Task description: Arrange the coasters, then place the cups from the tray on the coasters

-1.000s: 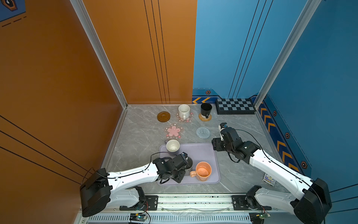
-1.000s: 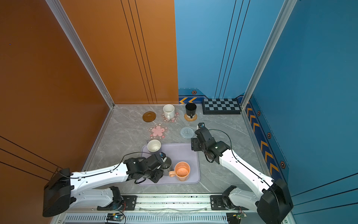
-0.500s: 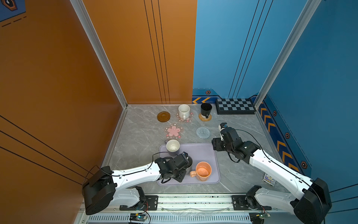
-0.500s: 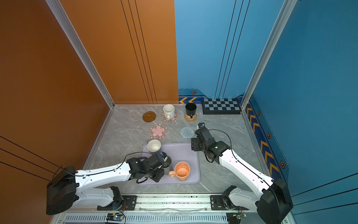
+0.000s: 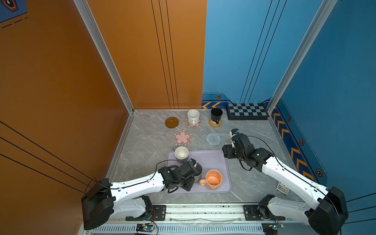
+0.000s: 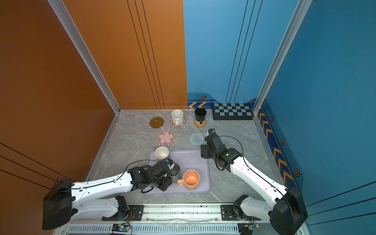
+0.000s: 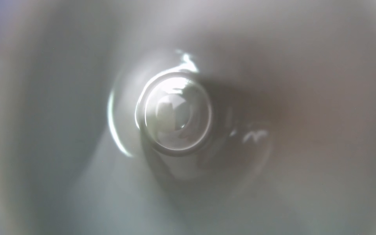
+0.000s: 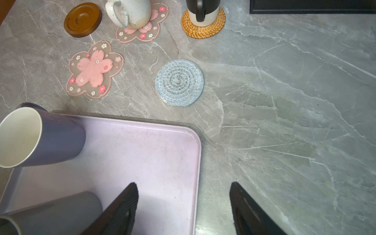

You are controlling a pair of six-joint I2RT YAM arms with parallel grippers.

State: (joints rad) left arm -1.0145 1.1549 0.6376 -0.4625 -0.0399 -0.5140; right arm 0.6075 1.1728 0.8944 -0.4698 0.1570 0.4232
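Coasters lie in the upper middle of the tabletop (image 5: 142,146) in both top views. The brown wooden coaster (image 5: 172,122) is at the left and bare. Just right of it, the first pink flower coaster (image 5: 198,125) carries the white speckled mug (image 5: 192,117). Further right, the rattan coaster (image 5: 212,124) carries the black mug (image 5: 216,115). Lower in the frame, the second pink flower coaster (image 5: 182,138) and the grey-blue woven coaster (image 5: 213,139) are bare and apart from each other.

Below them you see the tray (image 5: 213,160) with three mugs. The lavender mug (image 5: 181,153) stands at its upper left corner. The grey mug (image 5: 198,173) and the orange mug (image 5: 213,180) stand side by side near its lower edge.

Your left gripper (image 5: 190,178) is at the grey mug. Its wrist view shows only a blurred mug interior, so it is not possible to tell how its fingers stand. Your right gripper (image 8: 183,185) hovers at the tray's upper right corner. Its fingers (image 8: 122,207) are spread apart with nothing between them.
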